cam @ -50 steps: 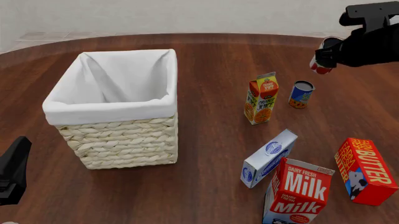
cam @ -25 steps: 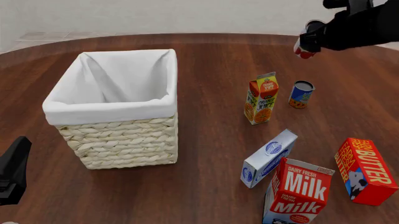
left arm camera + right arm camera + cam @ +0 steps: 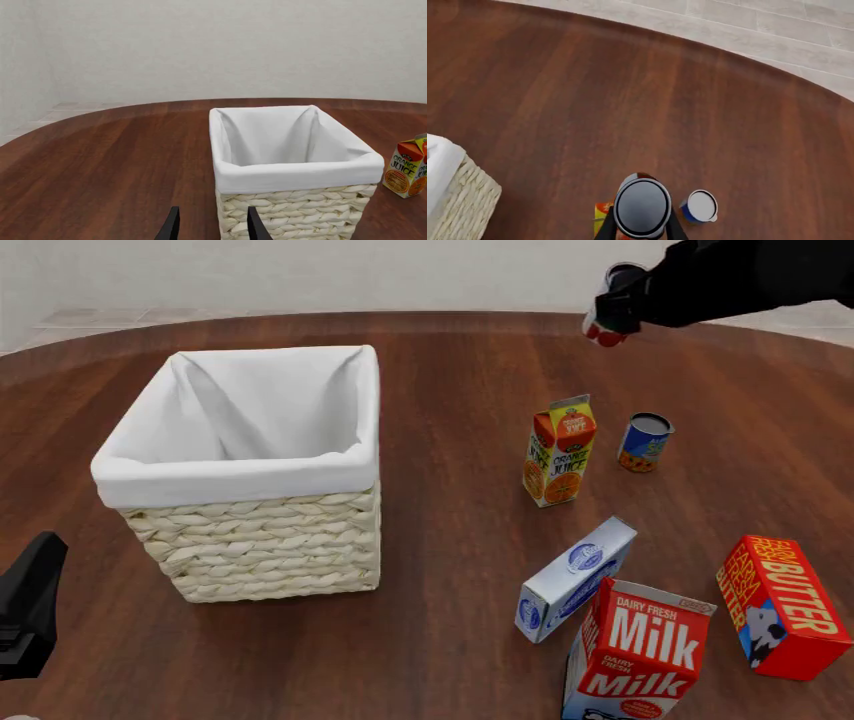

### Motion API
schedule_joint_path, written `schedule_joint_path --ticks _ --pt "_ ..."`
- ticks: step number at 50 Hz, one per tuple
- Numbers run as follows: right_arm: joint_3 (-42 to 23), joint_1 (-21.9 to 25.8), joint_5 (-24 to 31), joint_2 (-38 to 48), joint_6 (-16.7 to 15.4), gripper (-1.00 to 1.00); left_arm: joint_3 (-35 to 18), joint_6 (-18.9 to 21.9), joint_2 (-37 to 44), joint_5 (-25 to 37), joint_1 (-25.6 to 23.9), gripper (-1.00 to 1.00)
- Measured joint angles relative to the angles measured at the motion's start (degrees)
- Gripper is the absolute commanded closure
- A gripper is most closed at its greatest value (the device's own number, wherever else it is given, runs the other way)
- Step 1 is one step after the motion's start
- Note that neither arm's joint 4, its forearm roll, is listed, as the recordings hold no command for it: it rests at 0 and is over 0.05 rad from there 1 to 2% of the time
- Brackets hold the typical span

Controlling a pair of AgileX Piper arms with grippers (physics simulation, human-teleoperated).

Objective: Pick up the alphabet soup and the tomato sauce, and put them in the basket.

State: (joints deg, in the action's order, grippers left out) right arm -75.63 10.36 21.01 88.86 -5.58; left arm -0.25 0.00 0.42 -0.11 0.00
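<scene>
My right gripper (image 3: 614, 312) is shut on a red-and-white can, the tomato sauce (image 3: 606, 333), and holds it high above the far right of the table; its grey lid (image 3: 642, 207) fills the right wrist view between the fingers. The blue can, the alphabet soup (image 3: 646, 442), stands on the table below and to the right of it, and also shows in the right wrist view (image 3: 700, 206). The wicker basket (image 3: 240, 480) with white lining stands at the left, also in the left wrist view (image 3: 293, 172). My left gripper (image 3: 212, 230) is open and empty, near the basket's front side.
An orange juice carton (image 3: 561, 450) stands left of the blue can. A blue-and-white carton (image 3: 577, 578), a red milk carton (image 3: 641, 650) and a red butter box (image 3: 781, 605) are at the front right. The left arm (image 3: 27, 605) is at the front left edge.
My right gripper has carried the red-and-white can up and to the left, toward the basket side. The left arm and the other things have not moved.
</scene>
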Motion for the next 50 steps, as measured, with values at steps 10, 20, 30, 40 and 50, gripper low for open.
schedule_joint_path --ticks 10,20,30,40,50 --pt "-1.17 2.66 -0.24 0.89 0.49 1.00 0.00 0.00 0.00 0.00 0.00 -1.00" --pt "-1.82 5.29 -0.78 1.74 1.14 1.00 0.00 0.00 0.00 0.00 0.00 -1.00" --pt "-2.79 8.10 -1.09 2.61 1.71 1.00 0.00 0.00 0.00 0.00 0.00 -1.00" --pt "-3.94 11.03 -1.20 3.49 2.15 1.00 0.00 0.00 0.00 0.00 0.00 -1.00" --pt "-5.50 13.90 -1.15 4.86 2.51 1.00 0.00 0.00 0.00 0.00 0.00 -1.00"
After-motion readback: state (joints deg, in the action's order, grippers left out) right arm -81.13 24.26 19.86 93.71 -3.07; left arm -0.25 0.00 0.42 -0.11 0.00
